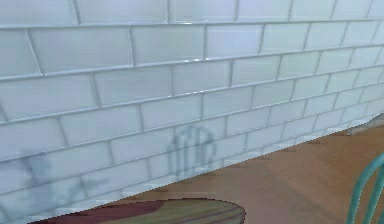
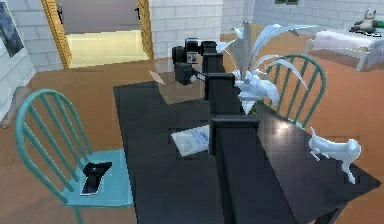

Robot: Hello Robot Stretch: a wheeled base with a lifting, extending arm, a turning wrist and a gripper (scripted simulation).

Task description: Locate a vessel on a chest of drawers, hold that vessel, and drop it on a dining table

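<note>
My arm [image 2: 228,150] is stretched across the dark tabletop [image 2: 150,120] and my jaws are up at its far edge. There's a brownish flat shape [image 2: 168,82] right behind them, so honestly I can't tell if they're holding anything or how they're set. Just beside the arm, near that far edge, stands a white flared piece [image 2: 255,70] with curvy blades. Can't tell if that's the vessel. A white animal figure [image 2: 335,150] stands by the right edge, and a paper [image 2: 190,140] lies mid-tabletop against the arm. The teal chair [image 2: 115,165] at the left edge has something dark [image 2: 93,177] on its seat.
</note>
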